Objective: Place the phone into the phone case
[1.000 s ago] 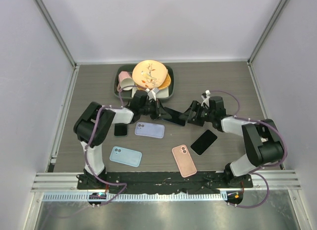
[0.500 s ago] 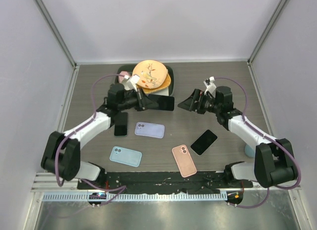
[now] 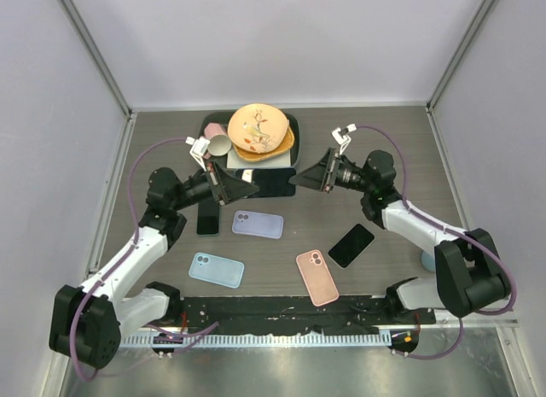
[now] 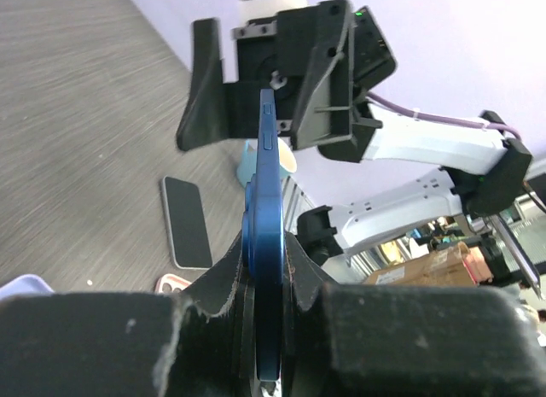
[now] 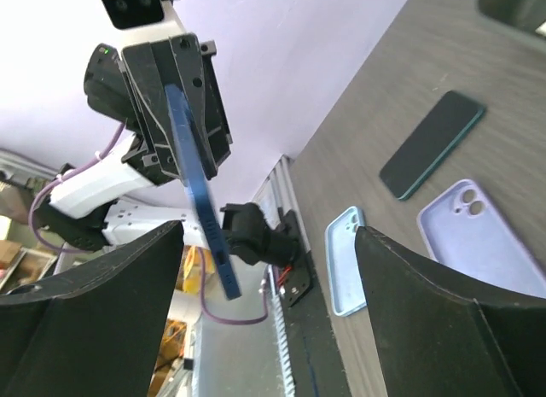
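My left gripper [image 3: 232,185] is shut on a dark blue phone [image 3: 268,182] and holds it above the table, in front of the tray. In the left wrist view the phone [image 4: 270,201] stands edge-on between my fingers [image 4: 223,273]. My right gripper [image 3: 300,178] is open and empty, facing the phone's free end from the right without touching it. In the right wrist view the phone [image 5: 198,201] hangs between my spread fingers [image 5: 94,312]. A lilac case [image 3: 258,224], a light blue case [image 3: 216,270] and a pink case [image 3: 316,277] lie on the table.
A dark tray [image 3: 291,154] with stacked plates and a cup stands at the back. A dark teal phone [image 3: 207,217] lies left of the lilac case. A black phone [image 3: 351,245] lies right of the pink case. A pale cup [image 3: 427,260] stands by the right arm's base.
My left gripper has lifted the blue phone off the table and drawn it leftward. My right gripper let go of it, backed off, then came close to its free end again.
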